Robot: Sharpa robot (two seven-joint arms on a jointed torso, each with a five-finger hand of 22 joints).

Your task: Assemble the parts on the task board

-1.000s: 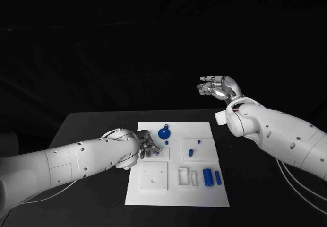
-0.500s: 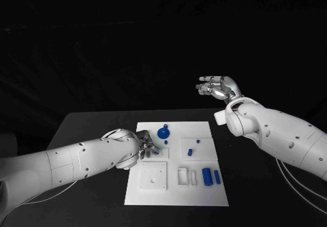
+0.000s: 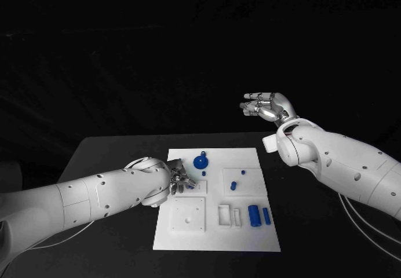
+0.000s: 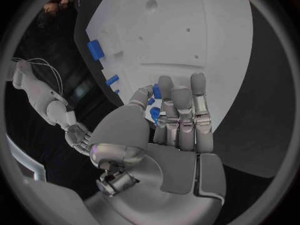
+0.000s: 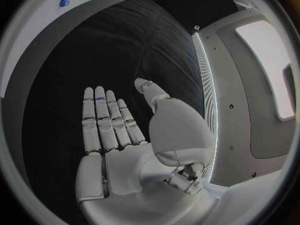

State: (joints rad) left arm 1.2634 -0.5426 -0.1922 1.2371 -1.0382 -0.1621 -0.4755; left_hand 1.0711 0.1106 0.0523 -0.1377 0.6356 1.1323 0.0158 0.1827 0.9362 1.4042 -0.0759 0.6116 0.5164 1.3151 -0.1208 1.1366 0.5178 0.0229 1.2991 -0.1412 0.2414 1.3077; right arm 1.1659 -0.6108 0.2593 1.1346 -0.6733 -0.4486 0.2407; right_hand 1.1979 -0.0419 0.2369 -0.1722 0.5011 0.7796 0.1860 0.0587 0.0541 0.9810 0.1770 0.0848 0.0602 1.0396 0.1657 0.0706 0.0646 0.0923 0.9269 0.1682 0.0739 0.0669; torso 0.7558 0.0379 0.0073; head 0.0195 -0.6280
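From where I stand, the left hand (image 3: 178, 180) sits low over the task board (image 3: 217, 243), at about nine o'clock on its face, with a small blue part (image 4: 155, 114) caught between its fingertips. It looks mid-placement: I'd guess the next move means lining that piece up with its seat and pressing it down squarely. The round blue part (image 3: 201, 163) lies toward twelve o'clock, two blue cylinders (image 3: 260, 216) near four. The right hand (image 3: 266, 106) hangs high and away, fingers apart, holding nothing. I see no writing or labels.
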